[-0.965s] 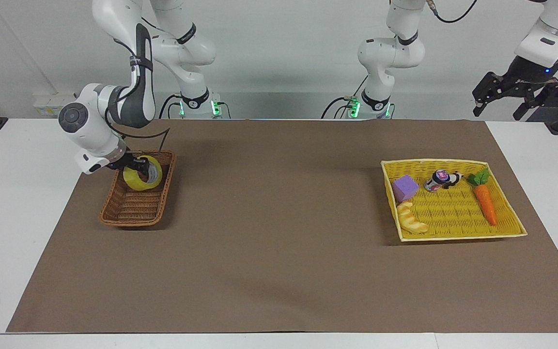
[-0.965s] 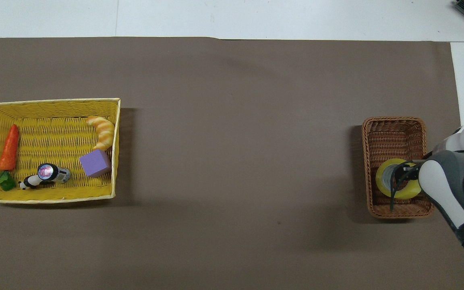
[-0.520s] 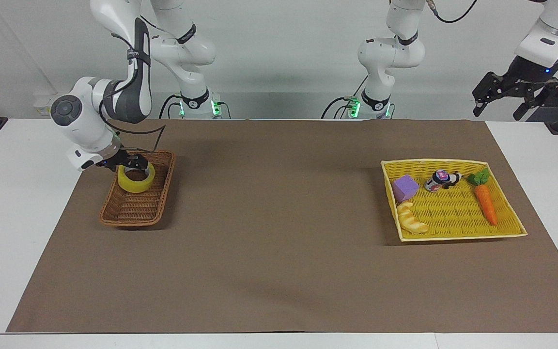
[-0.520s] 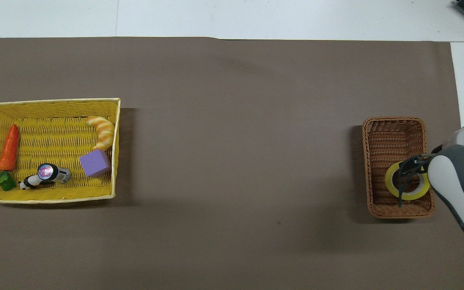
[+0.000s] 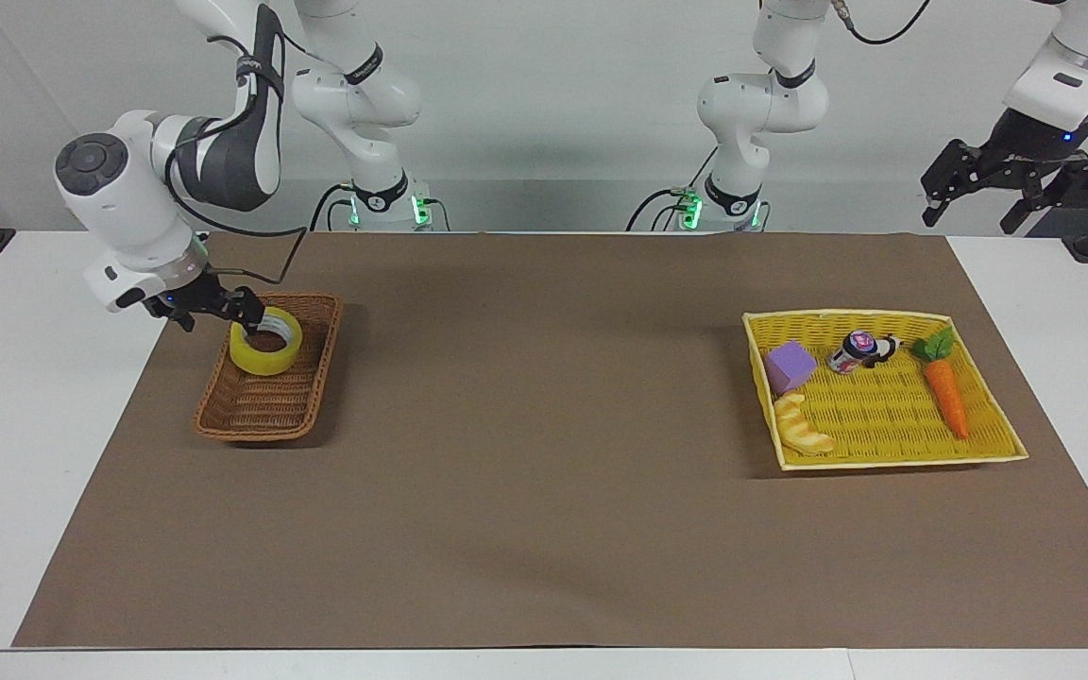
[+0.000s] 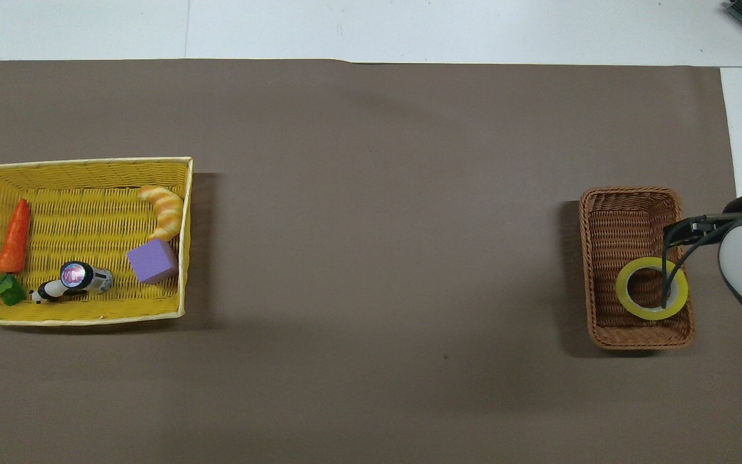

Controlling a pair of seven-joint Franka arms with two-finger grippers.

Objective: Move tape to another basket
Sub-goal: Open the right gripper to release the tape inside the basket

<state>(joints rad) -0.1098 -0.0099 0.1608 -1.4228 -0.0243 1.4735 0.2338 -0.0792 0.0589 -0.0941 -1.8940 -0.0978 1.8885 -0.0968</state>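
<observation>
So the tape (image 5: 266,346) lies flat in the brown basket (image 5: 261,408), at its robot-side end. Right claw (image 5: 223,307) hangs above and beside the tape over the rim, fingers apart, gripping nothing. Left claw (image 5: 978,179) waits off the worktop, its fingers apart.

White table (image 5: 53,397) (image 6: 409,29) covered by a brown paper sheet (image 5: 544,472) (image 6: 371,193). Two baskets rest directly on the sheet, well apart. The brown wicker basket (image 5: 261,411) (image 6: 628,212) sits at the right arm's end of the table, just beside and below the right gripper's (image 5: 213,304) jaws. The yellow woven tray (image 5: 893,416) (image 6: 81,171) sits at the left arm's end, well apart from those jaws.
</observation>
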